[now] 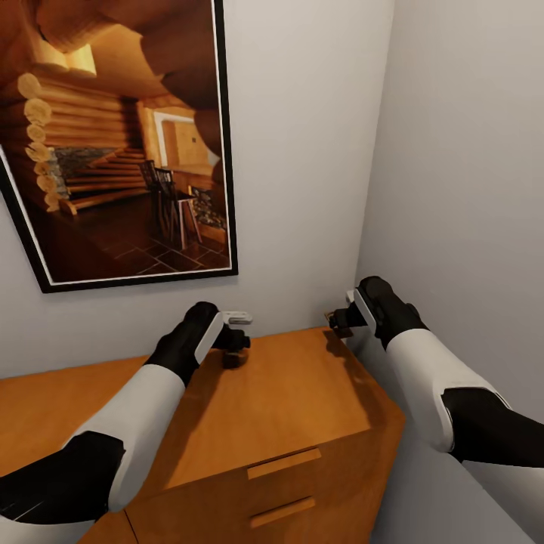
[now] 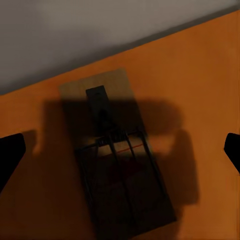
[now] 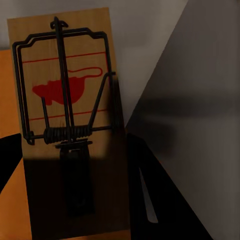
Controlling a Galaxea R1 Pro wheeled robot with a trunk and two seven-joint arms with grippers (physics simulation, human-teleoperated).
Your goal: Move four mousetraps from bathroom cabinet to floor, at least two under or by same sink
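Matt wooden mousetrap [image 3: 65,125] with dark wire; smooth orange-wood cabinet [image 1: 302,400].

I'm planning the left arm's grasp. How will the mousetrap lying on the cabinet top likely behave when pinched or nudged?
The mousetrap is a flat wooden board, so probably stiff and light. Lying flat on the smooth cabinet top, it would likely slide rather than tip. Its thin wire parts look bendable; gripping the board's edges seems safer.

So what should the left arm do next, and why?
Probably lower the left tool straight down and close it on the flat mousetrap. That trap lies on the orange cabinet top, centred between the tool's wide-open fingers. The right tool already seems to hold the other mousetrap up against the wall, so the left one is free.
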